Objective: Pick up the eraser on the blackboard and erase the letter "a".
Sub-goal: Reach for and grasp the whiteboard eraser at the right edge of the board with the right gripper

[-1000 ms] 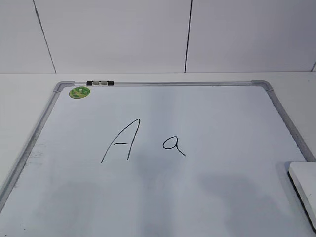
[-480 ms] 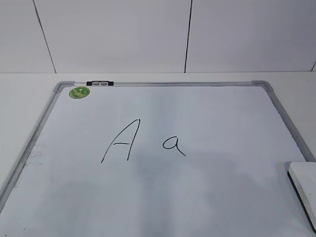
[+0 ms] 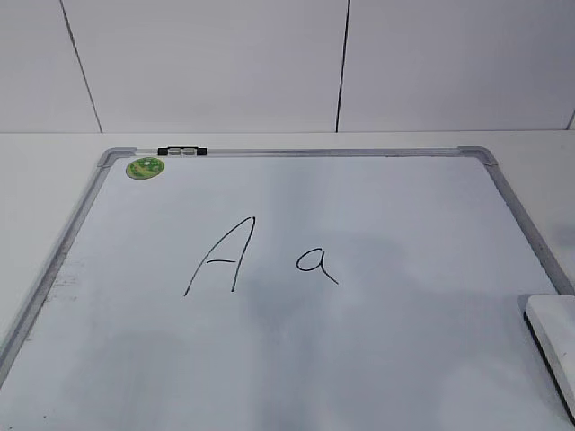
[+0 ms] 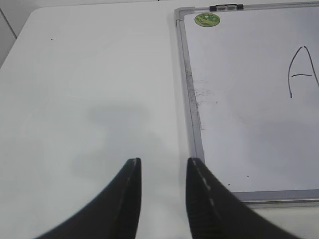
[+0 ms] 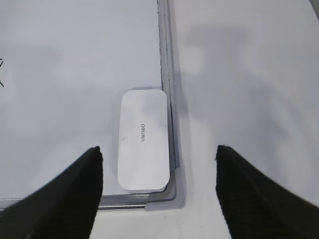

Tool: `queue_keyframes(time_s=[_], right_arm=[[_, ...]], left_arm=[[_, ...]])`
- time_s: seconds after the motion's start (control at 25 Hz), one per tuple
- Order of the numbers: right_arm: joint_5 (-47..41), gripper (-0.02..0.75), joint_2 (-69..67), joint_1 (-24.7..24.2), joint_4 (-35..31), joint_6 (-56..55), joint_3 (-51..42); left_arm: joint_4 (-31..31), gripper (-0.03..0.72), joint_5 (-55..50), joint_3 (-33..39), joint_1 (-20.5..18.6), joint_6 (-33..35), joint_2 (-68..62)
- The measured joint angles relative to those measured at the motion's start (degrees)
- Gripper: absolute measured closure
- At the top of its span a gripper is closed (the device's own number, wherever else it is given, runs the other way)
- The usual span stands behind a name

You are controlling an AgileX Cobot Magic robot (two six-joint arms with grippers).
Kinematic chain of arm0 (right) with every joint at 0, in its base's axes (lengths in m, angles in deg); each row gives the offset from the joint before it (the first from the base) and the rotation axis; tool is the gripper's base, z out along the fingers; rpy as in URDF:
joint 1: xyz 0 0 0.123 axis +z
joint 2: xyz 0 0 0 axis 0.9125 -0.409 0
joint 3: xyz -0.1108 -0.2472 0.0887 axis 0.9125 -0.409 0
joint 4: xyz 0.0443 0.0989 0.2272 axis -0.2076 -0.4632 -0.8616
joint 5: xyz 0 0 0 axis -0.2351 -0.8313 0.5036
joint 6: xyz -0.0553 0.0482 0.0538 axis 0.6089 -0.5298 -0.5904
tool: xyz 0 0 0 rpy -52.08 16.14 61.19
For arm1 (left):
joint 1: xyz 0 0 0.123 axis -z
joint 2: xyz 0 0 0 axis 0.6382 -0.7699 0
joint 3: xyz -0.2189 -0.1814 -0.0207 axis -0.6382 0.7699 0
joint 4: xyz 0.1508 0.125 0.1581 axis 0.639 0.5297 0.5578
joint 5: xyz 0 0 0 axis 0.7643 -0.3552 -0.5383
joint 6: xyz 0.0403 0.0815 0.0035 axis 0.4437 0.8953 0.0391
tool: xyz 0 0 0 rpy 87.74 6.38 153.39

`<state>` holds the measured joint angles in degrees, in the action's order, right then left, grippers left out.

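Observation:
The blackboard (image 3: 377,206) is a white dry-erase board with a grey frame, lying flat on the table. The small letter "a" (image 3: 316,263) is written near its middle, right of a taller capital "A" (image 3: 220,256). The eraser (image 3: 555,346) lies at the board's near right corner, cut off by the exterior view's edge. In the right wrist view the eraser (image 5: 142,147) lies against the frame, and my right gripper (image 5: 158,154) hangs wide open above it, apart from it. My left gripper (image 4: 163,162) is open and empty over bare table left of the board (image 4: 249,109).
A green round sticker (image 3: 144,167) and a black clip (image 3: 181,152) sit at the board's far left corner. White table (image 4: 89,89) surrounds the board. A white panelled wall (image 3: 269,63) stands behind.

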<state>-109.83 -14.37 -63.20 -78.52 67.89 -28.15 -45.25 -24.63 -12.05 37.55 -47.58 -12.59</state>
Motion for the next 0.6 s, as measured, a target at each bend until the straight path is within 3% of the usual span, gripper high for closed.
queue_keyframes(time_s=[0.6], right_arm=[[-2.2, 0.195, -10.9, 0.4, -6.4, 0.0, 1.9]], left_arm=[[0.0, 0.453, 0.0, 0.0, 0.0, 0.0, 0.0]])
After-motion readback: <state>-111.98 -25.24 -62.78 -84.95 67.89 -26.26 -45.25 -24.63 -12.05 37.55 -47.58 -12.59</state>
